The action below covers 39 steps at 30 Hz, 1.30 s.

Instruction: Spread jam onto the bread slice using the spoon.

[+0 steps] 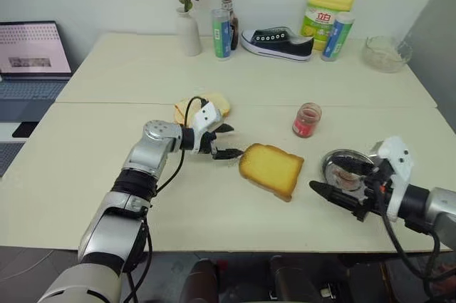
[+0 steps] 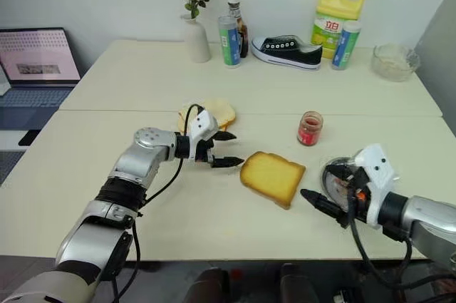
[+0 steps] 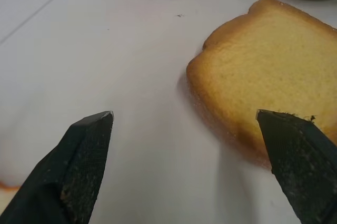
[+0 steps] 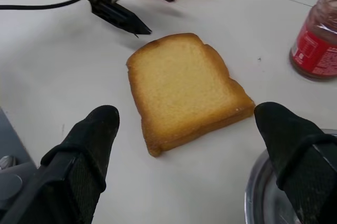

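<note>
The bread slice [image 1: 271, 170] lies flat in the middle of the table [image 1: 107, 146], its golden face bare. Just left of it, my left gripper [image 1: 226, 140] is open with nothing between its fingers, one fingertip [image 3: 92, 139] close to the crust. The jam jar [image 1: 307, 119] stands upright behind and to the right of the bread. My right gripper [image 1: 342, 182] is open and empty at the right, over the near rim of a round steel dish [image 1: 329, 164], pointing toward the bread [image 4: 181, 87]. The spoon is hidden.
Thinner pale slices [image 1: 217, 105] lie just behind my left gripper. Along the back stand a white vase [image 1: 189, 32], two bottles [image 1: 222, 32], a black sneaker [image 1: 278, 43], a yellow detergent jug [image 1: 328, 7] and a glass bowl [image 1: 387, 53]. A laptop [image 1: 32, 50] sits far left.
</note>
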Each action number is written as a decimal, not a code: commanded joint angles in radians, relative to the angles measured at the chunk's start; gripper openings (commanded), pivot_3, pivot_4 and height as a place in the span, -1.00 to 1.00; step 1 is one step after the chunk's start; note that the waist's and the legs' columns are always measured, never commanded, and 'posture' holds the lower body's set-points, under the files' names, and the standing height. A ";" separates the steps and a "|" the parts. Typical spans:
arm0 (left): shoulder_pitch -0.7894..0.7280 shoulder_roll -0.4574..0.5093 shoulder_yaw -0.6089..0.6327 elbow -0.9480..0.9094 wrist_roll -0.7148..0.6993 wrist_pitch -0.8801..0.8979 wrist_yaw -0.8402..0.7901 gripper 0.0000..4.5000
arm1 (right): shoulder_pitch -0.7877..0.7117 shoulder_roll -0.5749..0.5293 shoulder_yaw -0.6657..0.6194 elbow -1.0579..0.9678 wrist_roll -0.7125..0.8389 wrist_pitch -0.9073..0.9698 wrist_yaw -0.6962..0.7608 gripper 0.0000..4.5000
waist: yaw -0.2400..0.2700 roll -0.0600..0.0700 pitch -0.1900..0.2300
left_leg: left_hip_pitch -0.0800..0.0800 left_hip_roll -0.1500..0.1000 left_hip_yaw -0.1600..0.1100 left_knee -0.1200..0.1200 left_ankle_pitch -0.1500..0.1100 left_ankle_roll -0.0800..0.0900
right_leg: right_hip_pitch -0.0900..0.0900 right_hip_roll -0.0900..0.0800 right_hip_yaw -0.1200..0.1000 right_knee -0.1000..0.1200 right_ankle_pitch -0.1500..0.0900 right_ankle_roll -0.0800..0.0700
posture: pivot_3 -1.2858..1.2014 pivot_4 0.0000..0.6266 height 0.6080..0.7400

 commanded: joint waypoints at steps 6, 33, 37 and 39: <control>0.052 0.021 -0.008 -0.476 -0.164 0.092 -0.077 0.98 | 0.081 0.202 -0.376 0.230 0.166 -0.056 -0.203 1.00 | 0.011 0.001 -0.001 | 0.001 0.000 0.001 0.000 0.000 0.000 | 0.001 0.000 0.001 0.001 0.000 0.000 | 0.03 -0.52 1.00; 0.176 -0.022 -0.148 -0.656 -0.117 0.131 0.038 0.98 | -0.127 0.341 -0.181 0.858 0.159 -0.167 -0.188 1.00 | -0.015 0.008 -0.005 | 0.014 0.001 0.004 -0.001 0.000 0.001 | 0.013 0.002 0.005 -0.001 -0.003 0.004 | 0.03 -0.52 1.00; 0.174 -0.006 -0.145 -0.671 -0.121 0.150 0.048 0.98 | -0.178 0.345 -0.159 0.900 0.121 -0.169 -0.160 1.00 | -0.020 0.008 -0.004 | 0.017 0.001 0.004 -0.001 0.000 0.001 | 0.015 0.002 0.005 -0.001 -0.003 0.004 | 0.03 -0.52 1.00; 0.174 -0.001 -0.146 -0.678 -0.123 0.158 0.050 0.98 | -0.193 0.351 -0.151 0.911 0.102 -0.172 -0.149 1.00 | -0.022 0.008 -0.004 | 0.017 0.001 0.004 -0.001 0.000 0.001 | 0.015 0.002 0.005 -0.001 -0.003 0.004 | 0.03 -0.52 1.00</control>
